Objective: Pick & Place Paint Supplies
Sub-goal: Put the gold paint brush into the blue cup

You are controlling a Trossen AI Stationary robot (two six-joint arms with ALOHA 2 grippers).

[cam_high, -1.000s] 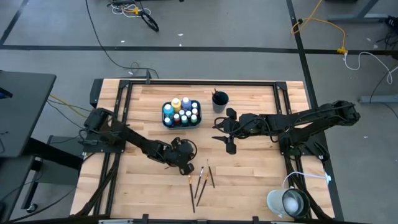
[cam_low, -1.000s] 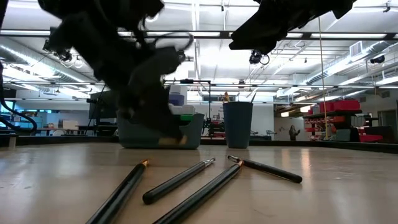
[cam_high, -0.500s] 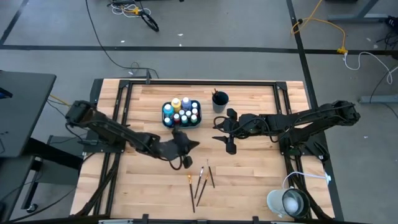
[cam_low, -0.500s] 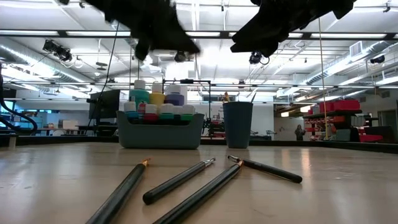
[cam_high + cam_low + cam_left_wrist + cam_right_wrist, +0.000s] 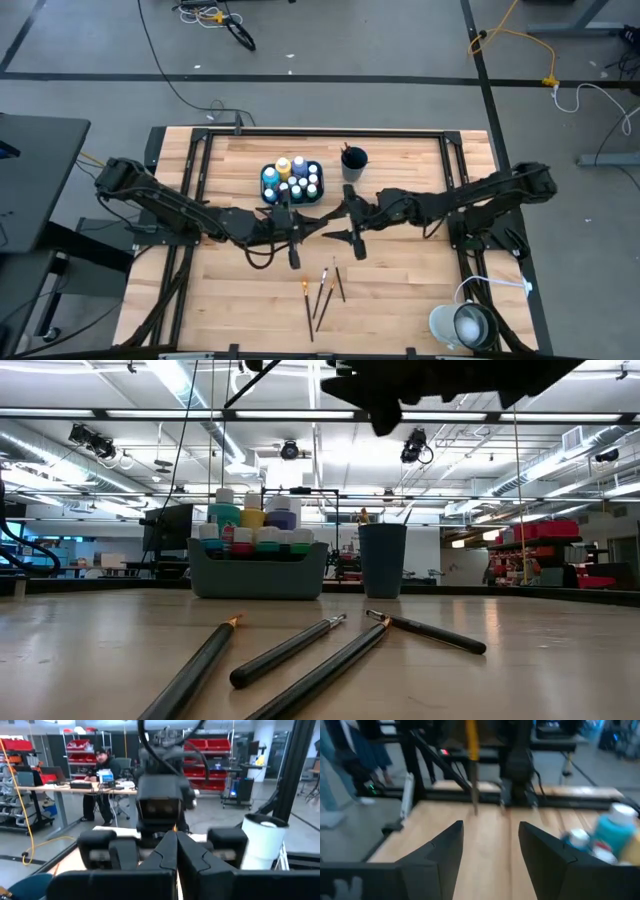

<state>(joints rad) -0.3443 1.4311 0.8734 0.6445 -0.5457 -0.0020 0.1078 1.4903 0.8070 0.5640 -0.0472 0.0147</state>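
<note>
1. Swung since last look: left claw (image 5: 293,258) lifted off worktop (image 5: 400,290), shut, carrying one paintbrush (image 5: 292,222) toward right claw (image 5: 352,243), open, mid-worktop.
2. Done: paint bottles (image 5: 291,181) in teal tray (image 5: 268,197); some brushes in dark cup (image 5: 353,160).
3. Left: four brushes (image 5: 322,290) loose on worktop near front edge.

A pale wood-grain tabletop (image 5: 400,280) is showing light plank stripes inside a black frame. The teal tray (image 5: 292,199) is holding white-capped paint bottles (image 5: 293,180) in blue, yellow and purple. A dark blue cup (image 5: 353,162) is sitting near it. Four paintbrushes (image 5: 322,290) are showing dark handles with brown tips. Both arms are looking matte black against grey floor (image 5: 330,50).
</note>
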